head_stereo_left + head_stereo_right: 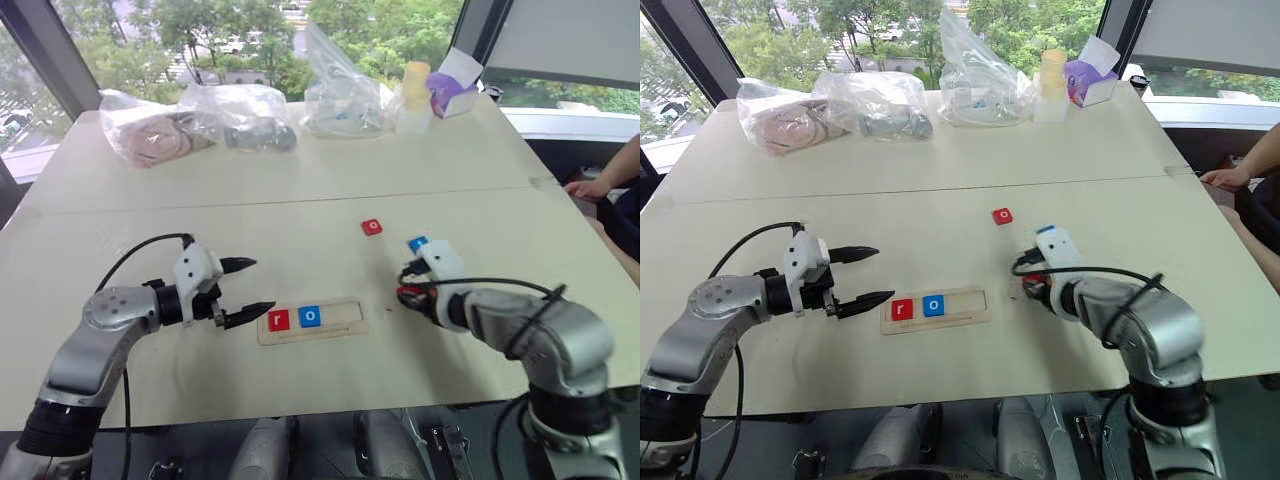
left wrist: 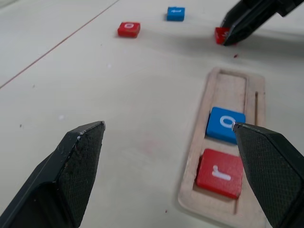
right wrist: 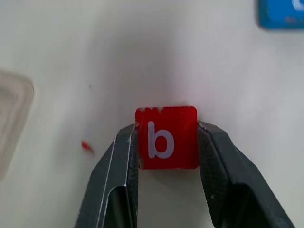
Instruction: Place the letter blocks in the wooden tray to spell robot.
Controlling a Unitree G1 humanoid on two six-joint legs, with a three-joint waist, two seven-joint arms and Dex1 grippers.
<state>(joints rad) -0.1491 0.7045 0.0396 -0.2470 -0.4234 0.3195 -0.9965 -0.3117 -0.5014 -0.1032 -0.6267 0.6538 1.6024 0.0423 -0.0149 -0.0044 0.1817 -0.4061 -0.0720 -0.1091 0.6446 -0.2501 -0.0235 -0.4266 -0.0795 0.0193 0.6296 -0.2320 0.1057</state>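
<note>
In the head views the right gripper (image 1: pixel 404 292) hides most of what it holds. The right wrist view shows it plainly: a small flat red square tile with a white b (image 3: pixel 166 137), pinched between both black fingers (image 3: pixel 118 161), on the pale table (image 1: pixel 300 200) to the right of the long pale wooden tray (image 1: pixel 311 321). In the tray's left end lie a red r tile (image 1: pixel 279 320) and, just beside it, a blue o tile (image 1: pixel 310 316). Beyond the tray lie a red o tile (image 1: pixel 372 227) and a blue tile (image 1: pixel 417 243) whose letter is too small to read. The left gripper (image 1: pixel 247 288) hovers wide open and empty at the tray's left end. A person's hand (image 1: pixel 590 187) rests at the table's far right edge, cut off.
</note>
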